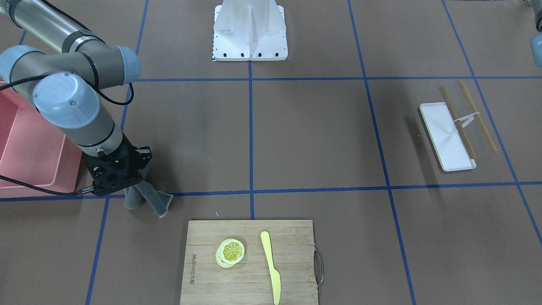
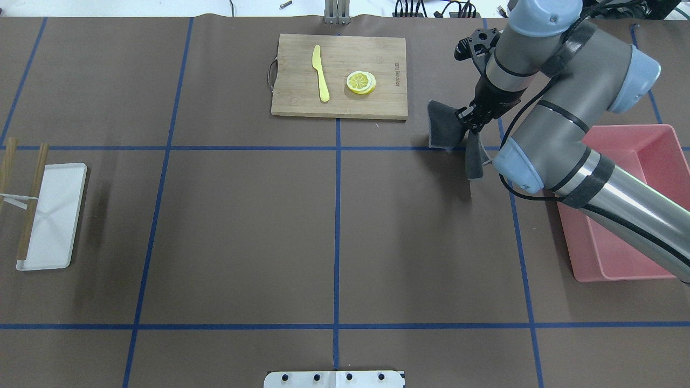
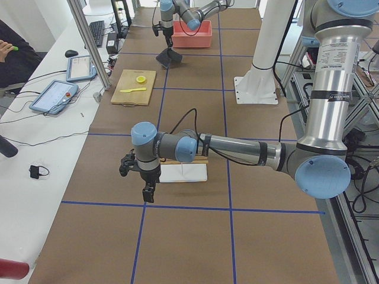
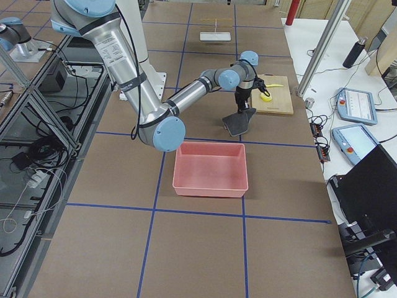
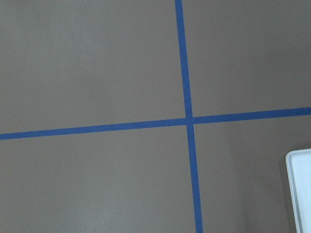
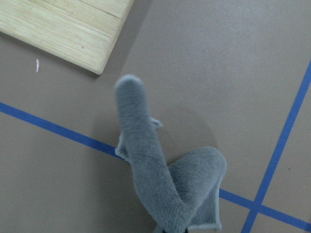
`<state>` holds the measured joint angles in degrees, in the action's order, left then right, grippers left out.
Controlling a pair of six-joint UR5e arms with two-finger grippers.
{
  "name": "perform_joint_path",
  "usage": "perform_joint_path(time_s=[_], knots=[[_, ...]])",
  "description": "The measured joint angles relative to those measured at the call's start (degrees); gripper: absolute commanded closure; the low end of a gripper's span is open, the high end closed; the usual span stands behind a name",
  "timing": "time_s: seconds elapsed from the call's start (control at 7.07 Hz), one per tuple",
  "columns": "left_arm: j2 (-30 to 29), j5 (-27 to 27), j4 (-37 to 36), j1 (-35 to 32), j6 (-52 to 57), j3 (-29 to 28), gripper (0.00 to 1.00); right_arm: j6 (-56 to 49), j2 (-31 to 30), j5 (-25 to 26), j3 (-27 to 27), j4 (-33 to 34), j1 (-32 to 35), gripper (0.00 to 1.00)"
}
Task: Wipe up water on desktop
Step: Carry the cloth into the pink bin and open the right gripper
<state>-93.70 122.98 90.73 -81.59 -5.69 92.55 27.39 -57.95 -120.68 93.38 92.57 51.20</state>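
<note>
The desktop (image 2: pixel 420 226) is a brown surface crossed by blue tape lines. My right gripper (image 2: pixel 473 123) is shut on a grey cloth (image 2: pixel 444 126), which hangs in folds above the desktop near a tape line, just off a corner of the cutting board. In the front-facing view the cloth (image 1: pixel 148 197) trails below the right gripper (image 1: pixel 130 188). The right wrist view shows the cloth (image 6: pixel 146 160) over a faint darker round patch (image 6: pixel 197 128); no clear water shows. My left gripper (image 3: pixel 147 192) hovers near the white tray; I cannot tell whether it is open or shut.
A bamboo cutting board (image 2: pixel 302 102) carries a lemon slice (image 2: pixel 360 82) and a yellow knife (image 2: pixel 321 73). A pink bin (image 2: pixel 636 143) stands under the right arm. A white tray (image 2: pixel 54 215) with chopsticks (image 2: pixel 33 199) lies at the left. The white robot base (image 1: pixel 250 34) is at mid-table.
</note>
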Motion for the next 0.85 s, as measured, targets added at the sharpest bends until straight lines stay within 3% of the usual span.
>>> perform_joint_path(time_s=[0.28,0.57,0.85], knots=[[0.11,0.06,0.05,-0.05,0.09,0.13,0.01,-0.05,-2.38,-2.53,10.28,4.59,4.38,1.0],[0.17,0.07,0.06,-0.06,-0.01,0.39,0.01,-0.11,-4.78,-3.54,20.15,13.27,12.17,1.0],[0.17,0.07,0.07,-0.06,-0.1,0.68,0.01,-5.31,-12.32,-3.65,24.85,17.28,19.82,1.0]])
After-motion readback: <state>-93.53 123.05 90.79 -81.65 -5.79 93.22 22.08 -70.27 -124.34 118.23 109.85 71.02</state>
